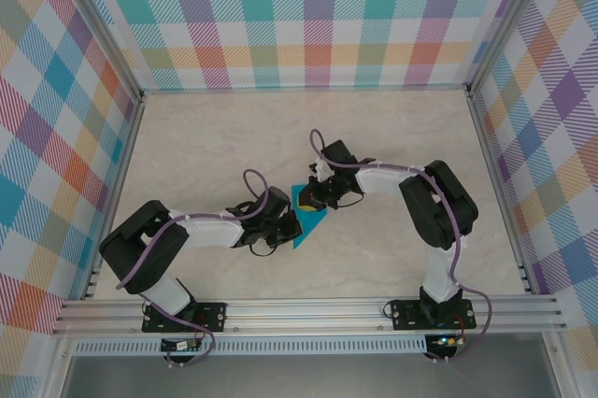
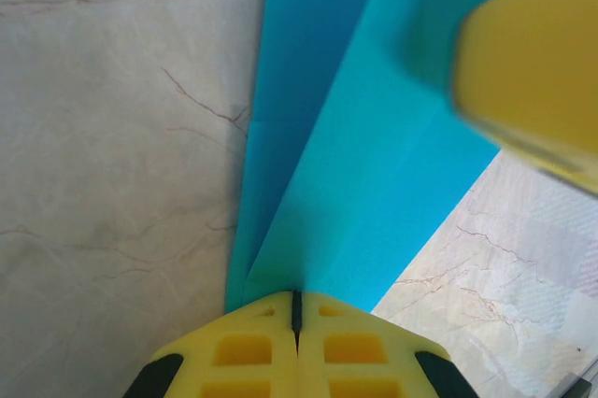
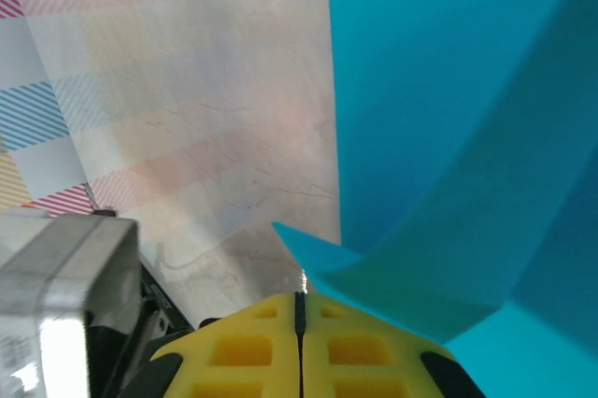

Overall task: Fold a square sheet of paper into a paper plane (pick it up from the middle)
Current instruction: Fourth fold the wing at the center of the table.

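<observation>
The teal-blue square sheet of paper (image 1: pixel 308 219) is folded into creased layers and lies mid-table between both grippers. My left gripper (image 1: pixel 284 226) is at its lower left edge. In the left wrist view its yellow fingers (image 2: pixel 252 347) are pressed together, and the paper (image 2: pixel 374 164) runs straight into their seam. My right gripper (image 1: pixel 312 195) is at the paper's upper end. Its jaws are shut too, and a raised flap of the paper (image 3: pixel 448 258) drapes over one fingertip (image 3: pixel 360 347), with a pointed corner just past the seam. The right gripper's blurred yellow finger (image 2: pixel 533 71) hangs over the sheet.
The beige marbled table (image 1: pixel 234 136) is walled by plaid panels (image 1: pixel 308 15) at the back and both sides. An aluminium rail (image 1: pixel 308 314) carrying both arm bases runs along the near edge. The left arm's body (image 3: pixel 56 314) shows beside the right gripper.
</observation>
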